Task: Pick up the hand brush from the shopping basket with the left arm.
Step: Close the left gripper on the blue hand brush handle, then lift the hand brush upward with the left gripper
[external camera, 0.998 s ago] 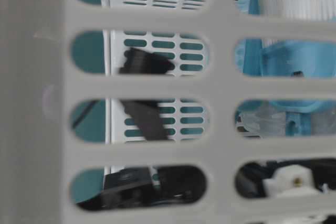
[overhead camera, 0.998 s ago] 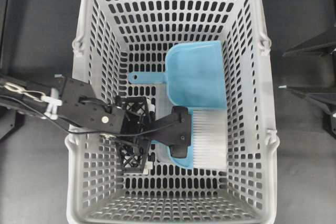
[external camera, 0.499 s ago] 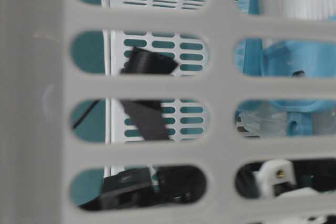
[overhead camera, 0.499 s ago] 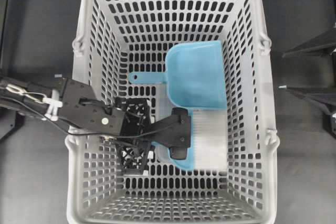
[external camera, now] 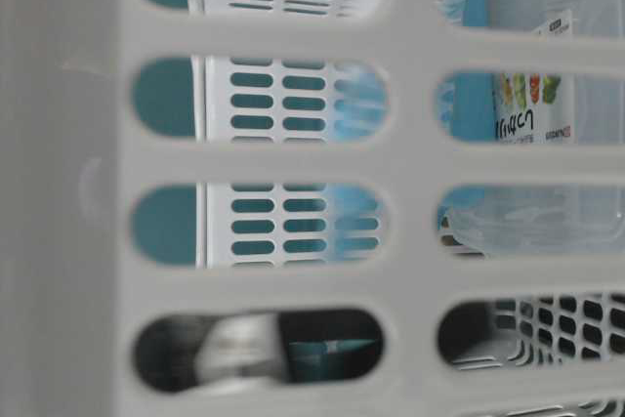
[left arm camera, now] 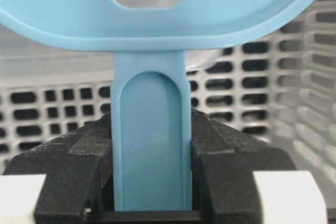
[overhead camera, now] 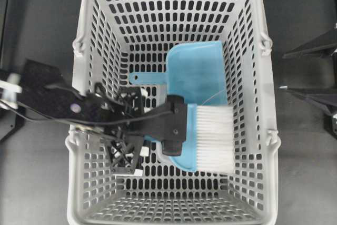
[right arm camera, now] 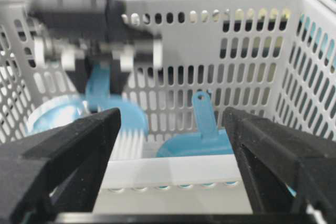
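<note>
While our left end effector (left arm camera: 149, 182) is clamped on the thin handle of the hand brush (overhead camera: 208, 138), its white bristles fan beyond the fingers, inside the shopping basket (overhead camera: 92, 40); the dustpan (overhead camera: 197, 75) lies just past them. Our right end effector (right arm camera: 170, 174) stands apart, outside.

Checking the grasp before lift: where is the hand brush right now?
Overhead, the hand brush sits right of centre in the shopping basket, just below the dustpan, its handle clamped in the left gripper.
</note>
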You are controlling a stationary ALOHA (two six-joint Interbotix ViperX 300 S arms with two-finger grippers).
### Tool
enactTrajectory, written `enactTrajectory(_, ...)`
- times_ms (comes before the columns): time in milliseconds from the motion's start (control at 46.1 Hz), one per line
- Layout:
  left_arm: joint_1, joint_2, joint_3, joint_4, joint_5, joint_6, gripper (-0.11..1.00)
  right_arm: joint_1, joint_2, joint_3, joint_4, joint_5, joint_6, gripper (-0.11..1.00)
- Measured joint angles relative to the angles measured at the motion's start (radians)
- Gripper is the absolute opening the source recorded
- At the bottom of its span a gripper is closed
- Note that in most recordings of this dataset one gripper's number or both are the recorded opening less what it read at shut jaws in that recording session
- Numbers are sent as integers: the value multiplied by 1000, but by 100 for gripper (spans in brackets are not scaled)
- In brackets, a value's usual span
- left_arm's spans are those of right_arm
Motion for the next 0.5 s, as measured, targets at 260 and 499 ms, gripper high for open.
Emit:
enactTrajectory(260,31,-80,-276,0,265,0,23,0,0,-2,2,0,0,76)
enactTrajectory(499,46,-84,-347,-2,360,0,23,0,0,-2,2,-2,0,76)
